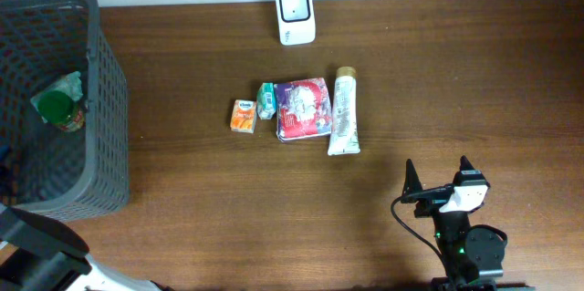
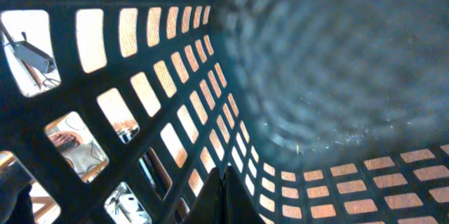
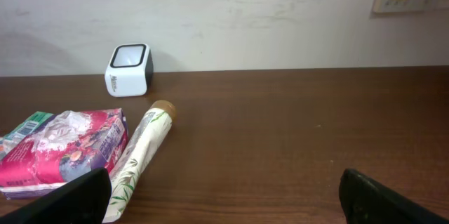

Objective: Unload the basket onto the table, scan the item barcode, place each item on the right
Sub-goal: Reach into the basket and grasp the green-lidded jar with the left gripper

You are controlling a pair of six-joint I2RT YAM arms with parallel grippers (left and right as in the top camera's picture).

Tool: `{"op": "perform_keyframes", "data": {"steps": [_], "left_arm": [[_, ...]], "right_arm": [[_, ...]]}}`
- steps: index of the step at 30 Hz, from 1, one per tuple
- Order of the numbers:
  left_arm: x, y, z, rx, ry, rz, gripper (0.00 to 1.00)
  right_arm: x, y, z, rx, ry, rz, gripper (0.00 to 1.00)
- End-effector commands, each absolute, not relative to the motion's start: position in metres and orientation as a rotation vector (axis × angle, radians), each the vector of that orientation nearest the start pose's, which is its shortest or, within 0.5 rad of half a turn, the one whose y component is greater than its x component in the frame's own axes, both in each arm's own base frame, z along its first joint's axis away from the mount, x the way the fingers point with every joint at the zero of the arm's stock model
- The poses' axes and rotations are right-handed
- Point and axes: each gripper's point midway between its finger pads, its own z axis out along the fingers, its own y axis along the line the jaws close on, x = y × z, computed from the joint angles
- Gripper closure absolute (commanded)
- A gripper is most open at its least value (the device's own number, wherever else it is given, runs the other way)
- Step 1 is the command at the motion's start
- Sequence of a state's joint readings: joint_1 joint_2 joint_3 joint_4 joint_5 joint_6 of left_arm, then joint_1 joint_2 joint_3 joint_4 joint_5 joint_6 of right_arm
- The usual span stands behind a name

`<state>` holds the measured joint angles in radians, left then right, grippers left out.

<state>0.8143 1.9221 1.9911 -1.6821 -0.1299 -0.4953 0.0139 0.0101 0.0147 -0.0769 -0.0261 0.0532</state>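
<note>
Step in hand: judged to be the reach for an item; nothing is lifted yet.
Right end effector: jaws spread wide and empty, lower right of the overhead frame, well apart from the goods.
Left end effector: fingers pressed together with nothing between them, close against the mesh of the basket at far left.
Items: a row at mid-frame, with the tube just beside the pink packet, then the teal carton and the orange carton.
Likely pick: an item in the basket, by the left gripper.
Tube axis: long axis runs top to bottom in the overhead frame, cap toward the top, flat crimped end toward the bottom.
Scanner: upper centre, at the desk's far edge.
Doing it well: close across the item's narrow width near mid-length. No barcode shows, so expect to turn it until the code faces the scanner window.
</note>
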Motion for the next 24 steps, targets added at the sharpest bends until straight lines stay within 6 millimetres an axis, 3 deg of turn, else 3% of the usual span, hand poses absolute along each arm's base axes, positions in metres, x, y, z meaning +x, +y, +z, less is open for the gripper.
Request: {"op": "perform_keyframes", "data": {"steps": [1, 2, 3, 5, 6, 7, 8, 9, 10, 12, 15, 20, 24], "left_arm": [[0.231, 0.259, 0.223, -1.899, 2.410, 0.077, 1.00], [0.237, 0.262, 0.234, -1.861, 2.374, 0.075, 1.00], [0.253, 0.262, 0.258, -1.728, 2.325, 0.022, 1.00], [0.275, 0.255, 0.287, -1.567, 2.270, -0.024, 1.00], [0.293, 0.247, 0.306, -1.457, 2.224, -0.049, 0.95], [0.310, 0.239, 0.316, -1.357, 2.212, -0.064, 0.59], [0.322, 0.234, 0.321, -1.303, 2.206, -0.073, 0.11], [0.338, 0.226, 0.323, -1.207, 2.229, -0.070, 0.01], [0.360, 0.213, 0.320, -1.057, 2.280, -0.057, 0.01], [0.378, 0.211, 0.307, -0.990, 2.327, 0.021, 0.01], [0.391, 0.250, 0.276, -1.056, 2.338, 0.279, 0.01], [0.398, 0.277, 0.207, -1.153, 2.463, 0.385, 0.00], [0.409, 0.280, 0.168, -1.169, 2.529, 0.370, 0.04]], "right_arm": [[0.246, 0.008, 0.156, 0.017, 1.647, 0.079, 0.01], [0.246, 0.008, 0.156, 0.017, 1.647, 0.079, 0.01], [0.246, 0.008, 0.156, 0.017, 1.647, 0.079, 0.01], [0.246, 0.008, 0.156, 0.017, 1.647, 0.079, 0.01], [0.246, 0.008, 0.156, 0.017, 1.647, 0.079, 0.01], [0.246, 0.008, 0.156, 0.017, 1.647, 0.079, 0.01], [0.246, 0.008, 0.156, 0.017, 1.647, 0.079, 0.01], [0.246, 0.008, 0.156, 0.017, 1.647, 0.079, 0.01], [0.246, 0.008, 0.156, 0.017, 1.647, 0.079, 0.01], [0.246, 0.008, 0.156, 0.017, 1.647, 0.079, 0.01], [0.246, 0.008, 0.156, 0.017, 1.647, 0.079, 0.01], [0.246, 0.008, 0.156, 0.018, 1.647, 0.079, 0.01], [0.246, 0.008, 0.156, 0.017, 1.647, 0.079, 0.01]]}}
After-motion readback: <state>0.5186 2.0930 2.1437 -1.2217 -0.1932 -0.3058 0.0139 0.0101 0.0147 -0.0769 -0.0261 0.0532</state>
